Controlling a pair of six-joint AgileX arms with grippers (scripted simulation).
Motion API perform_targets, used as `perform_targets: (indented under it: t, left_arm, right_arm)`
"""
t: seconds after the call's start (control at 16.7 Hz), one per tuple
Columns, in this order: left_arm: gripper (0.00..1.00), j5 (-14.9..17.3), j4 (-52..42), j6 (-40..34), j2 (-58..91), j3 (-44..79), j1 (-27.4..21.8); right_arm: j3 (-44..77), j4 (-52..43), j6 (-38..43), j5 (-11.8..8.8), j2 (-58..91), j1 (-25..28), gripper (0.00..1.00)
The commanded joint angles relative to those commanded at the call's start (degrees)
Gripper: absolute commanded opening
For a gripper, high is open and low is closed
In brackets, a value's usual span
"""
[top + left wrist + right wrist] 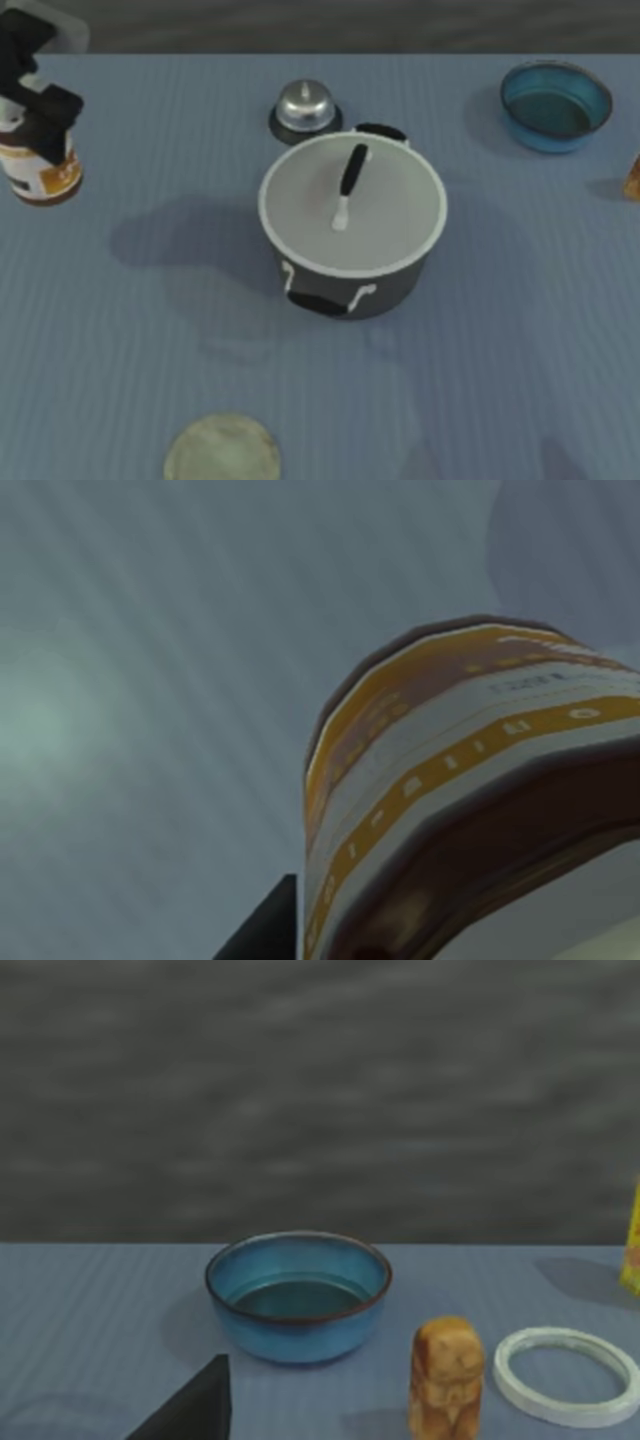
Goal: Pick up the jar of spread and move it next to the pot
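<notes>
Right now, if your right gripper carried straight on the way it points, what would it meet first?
Probably the blue bowl, straight ahead of the right gripper's fingertip in its wrist view; depth is uncertain.

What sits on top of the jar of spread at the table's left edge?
The left hand covers the jar of spread from above, hiding its lid; only the label shows.
</notes>
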Motion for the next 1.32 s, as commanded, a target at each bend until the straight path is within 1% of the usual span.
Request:
perform_targets:
  t: [0.12,0.48,0.66,0.84,1.2,1.32]
  left_arm:
    - [0.00,-0.02,0.90,0.03,-2.07,-2.27,0.06]
    - [0.00,-0.05,0.92,0.02,-2.12,-2.41,-0.32]
    - [0.00,-0.50,2.43,-3.65,-2.57,-3.75,-1.77]
    - [0.00,-1.39,5.35,-12.73,-3.27,-6.97,-4.92]
    - [0.00,-3.56,12.75,-38.40,-5.06,-15.95,-13.04]
    - [0.00,-4.18,15.00,-44.74,-5.76,-18.45,-15.33]
  right_arm:
    - [0.00,0.00,0.00,0.00,0.00,0.00,1.00]
    - [0.00,0.00,0.00,0.00,0.00,0.00,1.00]
    - [0.00,0.00,0.00,0.00,0.00,0.00,1.00]
    - [0.00,0.00,0.00,0.00,0.00,0.00,1.00]
    - [0.00,0.00,0.00,0.00,0.00,0.00,1.00]
    - [0.00,0.00,0.00,0.00,0.00,0.00,1.00]
